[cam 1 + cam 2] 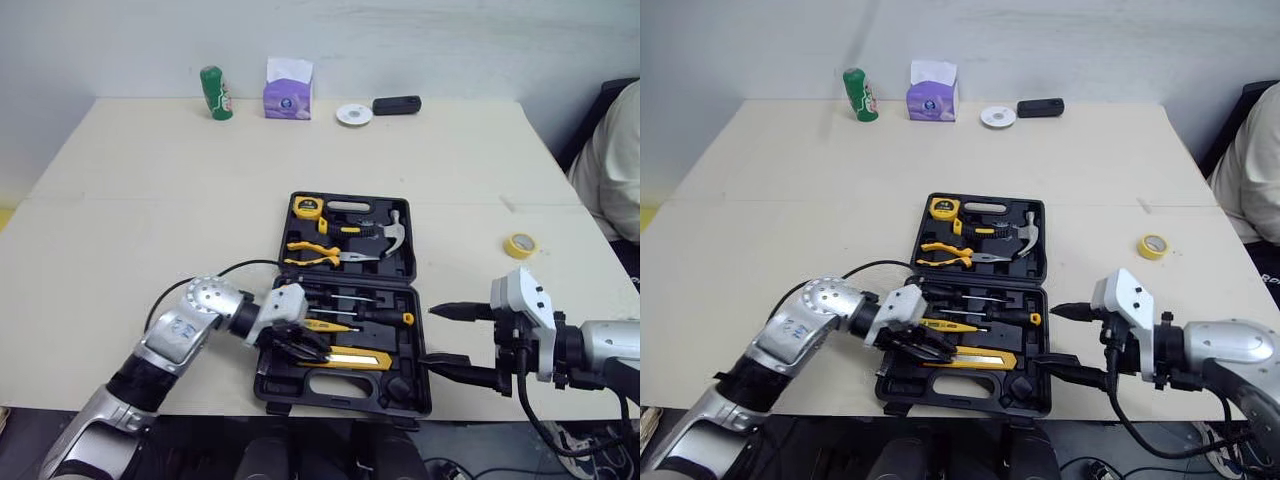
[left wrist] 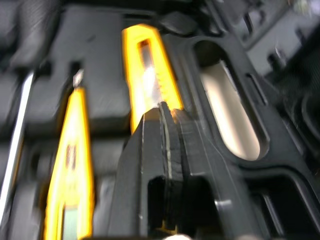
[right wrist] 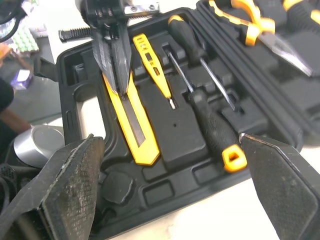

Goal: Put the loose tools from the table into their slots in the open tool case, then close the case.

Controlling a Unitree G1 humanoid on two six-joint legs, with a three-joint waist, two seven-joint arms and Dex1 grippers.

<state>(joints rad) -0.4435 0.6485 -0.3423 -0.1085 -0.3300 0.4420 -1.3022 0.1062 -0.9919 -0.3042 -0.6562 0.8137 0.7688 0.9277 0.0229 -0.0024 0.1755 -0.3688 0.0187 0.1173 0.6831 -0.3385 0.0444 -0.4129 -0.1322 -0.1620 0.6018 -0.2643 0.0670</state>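
We see the left gripper [image 3: 120,86], fingers pressed together, tip on the utility knife [image 3: 134,129] in the near half of the open tool case [image 1: 278,382]. Our right gripper [image 1: 430,337] gapes wide at the case's right edge

**Where the cameras look**

Two head cameras look down from high at the whole worktop [image 1: 150,200] and open tool case [image 1: 400,395]. The left wrist camera is very close over the yellow knife [image 2: 147,75]. The right wrist camera looks in from the case's edge, seeing that knife too.
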